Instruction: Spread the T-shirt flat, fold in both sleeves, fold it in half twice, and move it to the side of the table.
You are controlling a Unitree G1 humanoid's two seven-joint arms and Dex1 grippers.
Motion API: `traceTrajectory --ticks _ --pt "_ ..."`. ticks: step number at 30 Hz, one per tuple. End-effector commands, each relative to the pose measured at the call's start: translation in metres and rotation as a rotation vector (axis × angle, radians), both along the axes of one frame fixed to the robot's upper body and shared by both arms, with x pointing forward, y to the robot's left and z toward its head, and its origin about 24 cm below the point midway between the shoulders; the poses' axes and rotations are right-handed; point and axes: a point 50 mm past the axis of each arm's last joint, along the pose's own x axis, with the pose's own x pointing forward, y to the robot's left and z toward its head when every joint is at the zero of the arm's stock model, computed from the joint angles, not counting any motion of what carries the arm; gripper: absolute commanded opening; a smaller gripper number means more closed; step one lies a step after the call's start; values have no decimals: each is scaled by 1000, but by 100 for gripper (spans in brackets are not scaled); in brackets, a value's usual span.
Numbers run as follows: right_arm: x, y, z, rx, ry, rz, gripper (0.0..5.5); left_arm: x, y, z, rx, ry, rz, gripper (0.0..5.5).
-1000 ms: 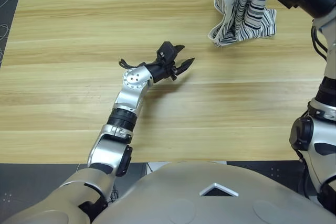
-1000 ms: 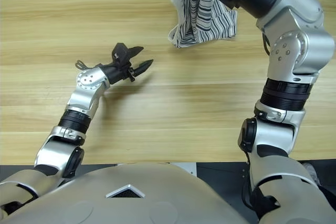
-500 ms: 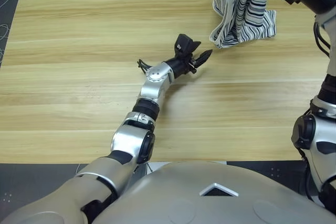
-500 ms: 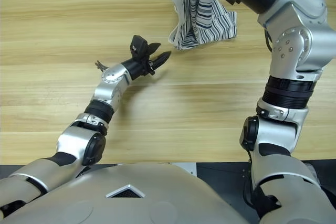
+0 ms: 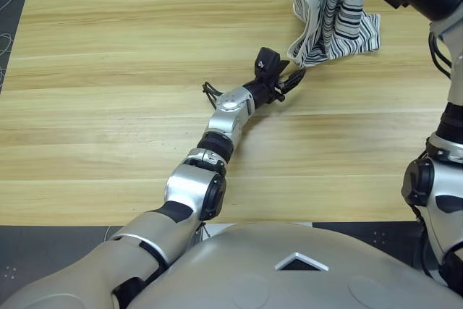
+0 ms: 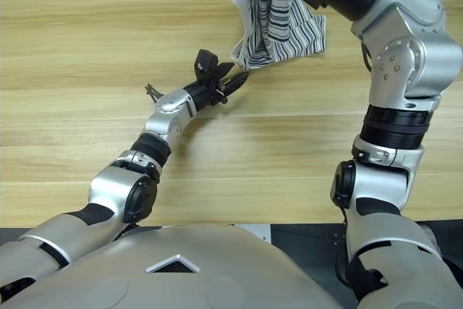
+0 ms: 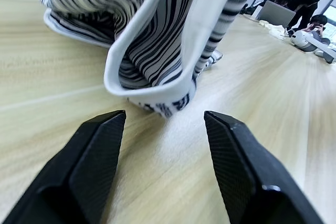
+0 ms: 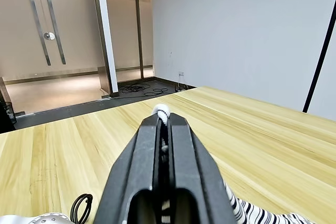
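A black-and-white striped T-shirt (image 5: 334, 12) hangs bunched at the table's far right, its lower folds resting on the wood. My right gripper (image 8: 164, 116) is shut on a pinch of its white-edged fabric, holding it up from above. My left gripper (image 5: 293, 79) lies low over the table, open, its tips just short of the T-shirt's lowest hem corner (image 7: 157, 95). In the left wrist view the two black fingers (image 7: 100, 161) frame that white-banded hem with nothing between them.
The light wooden table (image 5: 108, 70) spreads wide to the left and front of the T-shirt. Its near edge (image 5: 87, 222) borders dark floor. People sit at a far desk (image 7: 294, 14) in the room behind.
My left arm has stretched forward and to the right across the table, bringing its open gripper from mid-table up to the T-shirt's lower hem. The right arm has kept the T-shirt raised.
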Motion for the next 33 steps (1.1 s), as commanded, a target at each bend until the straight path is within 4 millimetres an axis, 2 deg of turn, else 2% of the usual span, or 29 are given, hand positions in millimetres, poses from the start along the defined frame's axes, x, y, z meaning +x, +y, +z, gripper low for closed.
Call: traceTrajectory --ticks 1,13,20,33 --pt "1 3 7 3 -29 18 10 8 -13 11 -3 -23 1 278" --pt "0 6 1 -9 -14 43 10 12 -23 16 -25 -11 9 278" --pt "0 7 0 -8 -9 49 10 13 -42 29 -58 -32 -33 278" --pt "-1 8 -2 -1 -4 48 10 4 -61 33 -92 -37 -99 278"
